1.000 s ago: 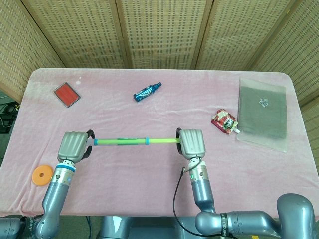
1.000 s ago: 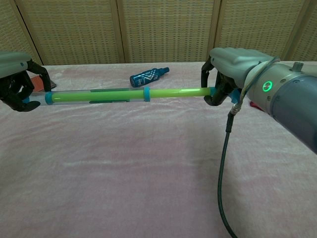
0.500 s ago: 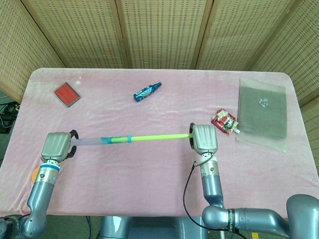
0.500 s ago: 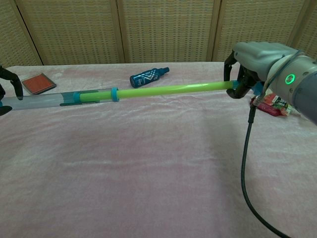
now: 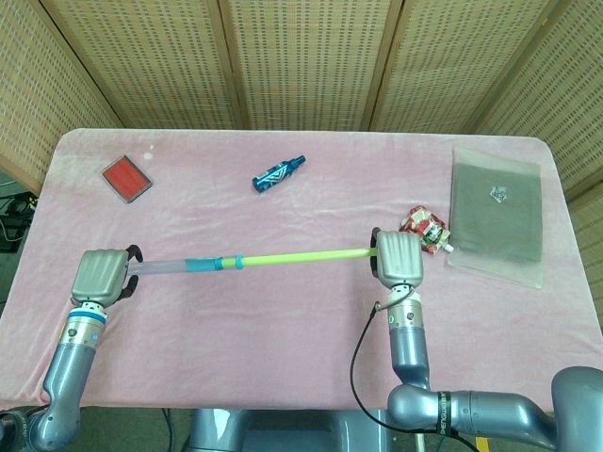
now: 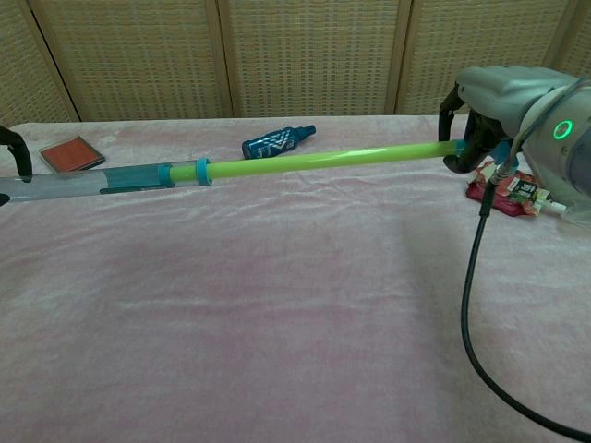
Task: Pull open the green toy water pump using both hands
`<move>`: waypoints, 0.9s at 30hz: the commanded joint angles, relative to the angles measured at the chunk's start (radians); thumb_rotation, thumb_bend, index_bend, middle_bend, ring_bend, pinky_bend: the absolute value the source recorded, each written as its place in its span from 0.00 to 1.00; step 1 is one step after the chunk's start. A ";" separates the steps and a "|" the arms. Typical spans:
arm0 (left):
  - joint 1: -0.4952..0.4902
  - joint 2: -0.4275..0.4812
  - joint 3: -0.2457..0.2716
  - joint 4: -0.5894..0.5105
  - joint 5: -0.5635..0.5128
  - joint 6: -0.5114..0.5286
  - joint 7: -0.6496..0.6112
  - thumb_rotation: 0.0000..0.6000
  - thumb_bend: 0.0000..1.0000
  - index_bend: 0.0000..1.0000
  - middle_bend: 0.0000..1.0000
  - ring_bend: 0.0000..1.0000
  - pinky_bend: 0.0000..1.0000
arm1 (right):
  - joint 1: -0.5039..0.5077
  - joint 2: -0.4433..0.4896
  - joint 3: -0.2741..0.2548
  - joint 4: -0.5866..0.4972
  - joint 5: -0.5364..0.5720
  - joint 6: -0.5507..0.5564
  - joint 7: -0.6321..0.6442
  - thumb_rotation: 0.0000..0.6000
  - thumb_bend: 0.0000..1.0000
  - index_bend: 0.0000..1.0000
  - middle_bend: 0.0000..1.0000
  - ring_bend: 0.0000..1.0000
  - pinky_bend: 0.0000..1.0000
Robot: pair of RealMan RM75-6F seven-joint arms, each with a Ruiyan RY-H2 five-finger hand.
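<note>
The green toy water pump [image 5: 247, 261] [image 6: 277, 164] hangs stretched out above the pink table, its thin green rod drawn far out of the clear barrel [image 5: 170, 267] [image 6: 83, 182]. My left hand [image 5: 101, 275] grips the barrel's left end; in the chest view only a bit of that hand [image 6: 13, 146] shows at the frame edge. My right hand [image 5: 399, 258] [image 6: 503, 101] grips the rod's handle end on the right. Two blue rings [image 6: 201, 171] sit where the rod leaves the barrel.
A blue spray bottle [image 5: 278, 173] [image 6: 277, 142] lies behind the pump. A red case [image 5: 126, 177] [image 6: 71, 154] sits far left, a red snack pouch [image 5: 423, 229] [image 6: 510, 191] beside my right hand, and a grey pad [image 5: 497, 213] at the right edge.
Both hands moved apart: the left went left, the right went right and slightly back. The green rod slid much farther out of the barrel.
</note>
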 commanded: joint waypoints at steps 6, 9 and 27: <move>-0.004 0.001 0.005 -0.007 0.023 0.000 0.019 1.00 0.35 0.17 0.32 0.35 0.38 | -0.004 0.022 -0.020 -0.015 0.008 -0.004 -0.009 1.00 0.39 0.42 0.54 0.57 0.45; -0.008 0.007 0.014 -0.023 0.010 -0.013 0.040 1.00 0.25 0.01 0.09 0.12 0.19 | -0.006 0.032 -0.034 -0.020 0.044 -0.015 -0.036 1.00 0.30 0.26 0.25 0.28 0.30; 0.096 0.040 0.100 -0.096 0.288 0.049 -0.140 1.00 0.20 0.00 0.00 0.00 0.00 | -0.125 0.133 -0.191 -0.124 -0.101 -0.075 0.168 1.00 0.24 0.14 0.00 0.00 0.06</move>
